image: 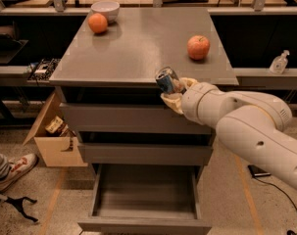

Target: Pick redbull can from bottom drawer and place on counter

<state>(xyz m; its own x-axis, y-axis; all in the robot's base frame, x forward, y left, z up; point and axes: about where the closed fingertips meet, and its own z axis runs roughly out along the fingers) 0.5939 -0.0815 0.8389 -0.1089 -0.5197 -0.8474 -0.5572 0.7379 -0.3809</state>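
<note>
My gripper (pixel 173 89) is shut on the redbull can (pixel 166 80), a slim blue and silver can tilted to the left, held at the counter's front edge, right of centre. The counter (pixel 138 43) is the grey top of the drawer cabinet. The bottom drawer (pixel 145 199) is pulled open below and shows nothing inside. My white arm reaches in from the right.
An orange (pixel 97 23) and a white bowl (pixel 105 10) sit at the counter's back left; a red apple (pixel 198 47) sits at the right. A cardboard box (pixel 52 133) stands left of the cabinet. A person's shoe (pixel 13 168) is at the left.
</note>
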